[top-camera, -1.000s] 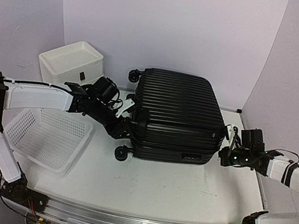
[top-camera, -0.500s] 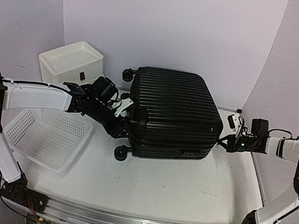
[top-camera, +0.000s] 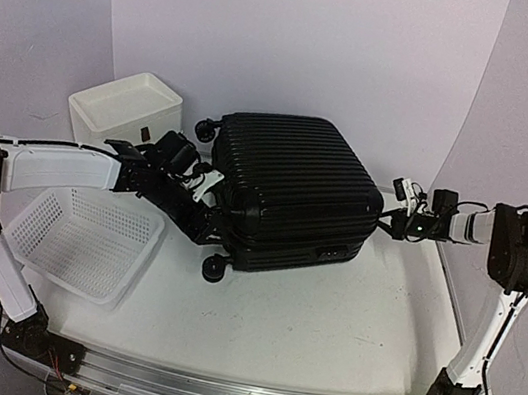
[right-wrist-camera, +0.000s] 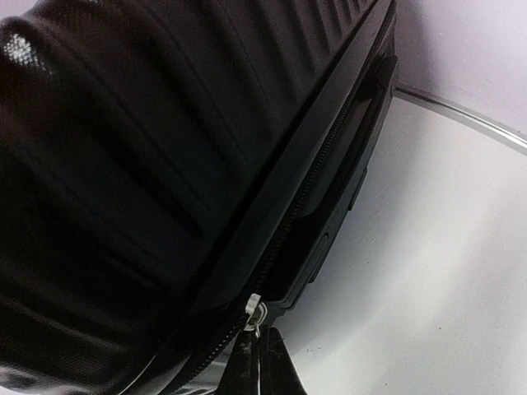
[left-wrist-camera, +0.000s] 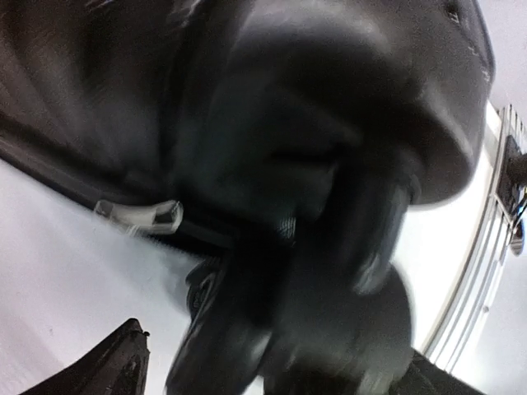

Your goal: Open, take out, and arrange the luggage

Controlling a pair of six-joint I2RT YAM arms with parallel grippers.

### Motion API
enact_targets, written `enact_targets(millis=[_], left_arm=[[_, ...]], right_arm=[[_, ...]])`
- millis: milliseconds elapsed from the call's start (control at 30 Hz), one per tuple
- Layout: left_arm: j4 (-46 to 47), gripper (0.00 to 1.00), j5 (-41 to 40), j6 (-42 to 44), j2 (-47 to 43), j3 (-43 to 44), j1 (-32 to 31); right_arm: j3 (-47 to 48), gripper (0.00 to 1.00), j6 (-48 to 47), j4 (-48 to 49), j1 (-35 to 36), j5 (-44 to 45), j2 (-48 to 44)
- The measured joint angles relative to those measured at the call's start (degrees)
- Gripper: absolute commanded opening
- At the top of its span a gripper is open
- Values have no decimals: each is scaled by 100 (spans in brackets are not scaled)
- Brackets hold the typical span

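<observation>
The left wrist view showed the luggage (left-wrist-camera: 272,164) badly blurred. The right gripper (right-wrist-camera: 259,337) hid part of its zipper pull (right-wrist-camera: 254,311).

The luggage (top-camera: 296,188) is showing a glossy black shell lined with parallel ribs, its zipper pull (right-wrist-camera: 255,315) glinting silver. A basket (top-camera: 84,243) is displaying white plastic dotted with a regular grid of holes, while a plain white box (top-camera: 127,109) is standing out against pale lilac walls (top-camera: 300,41).

You swung the big black ribbed hard-shell suitcase (top-camera: 293,177) round, toward the back left. Your right gripper (top-camera: 392,217) went back along its side, pinching the little silver zipper tab (right-wrist-camera: 254,313). Your left gripper (top-camera: 202,216) stayed about where it was.
</observation>
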Motion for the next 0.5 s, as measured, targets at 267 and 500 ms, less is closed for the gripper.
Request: enact_targets(millis=[267, 500], left_arm=[[-964, 96, -37, -881, -284, 1222, 446], [-1084, 95, -308, -1996, 1176, 3453, 1021]], right_arm=[[-612, 0, 157, 1058, -79, -61, -109], [-1552, 0, 455, 1856, -122, 9, -612]])
